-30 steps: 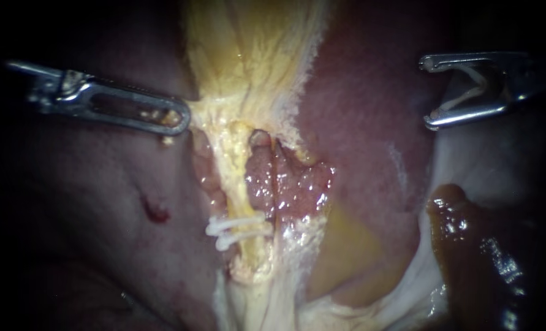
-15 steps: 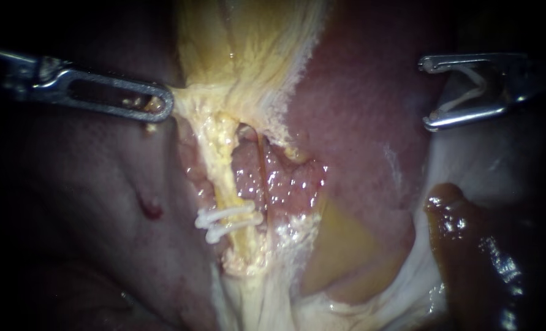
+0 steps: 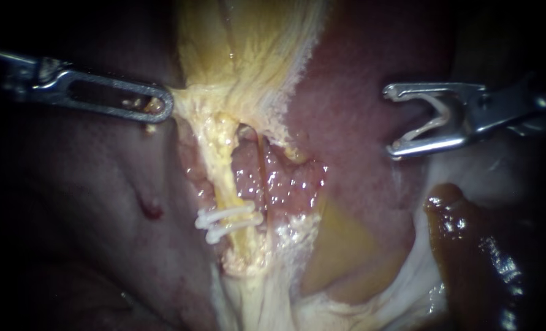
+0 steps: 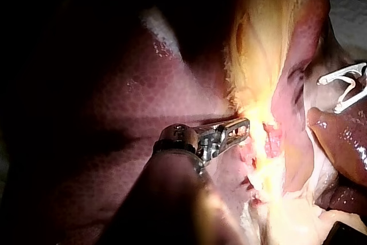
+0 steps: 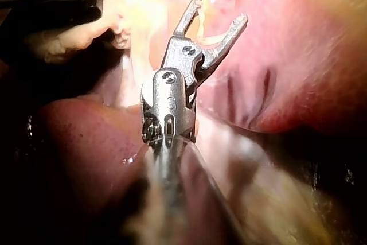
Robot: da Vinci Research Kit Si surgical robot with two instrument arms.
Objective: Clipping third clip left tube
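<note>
The jaws of your left instrument (image 3: 162, 107) pinch yellow tissue (image 3: 193, 101) just above the left tube (image 3: 223, 184), which carries two clips (image 3: 227, 222). Your right instrument (image 3: 388, 121) holds an open clip (image 3: 432, 119) in spread jaws, well right of that tube.

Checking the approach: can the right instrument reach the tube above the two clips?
Probably yes: the right instrument, a clip held in its jaws, faces the tube across liver and lumpy pink tissue, with a thin reddish strand between; the left instrument holds tissue aside.
</note>
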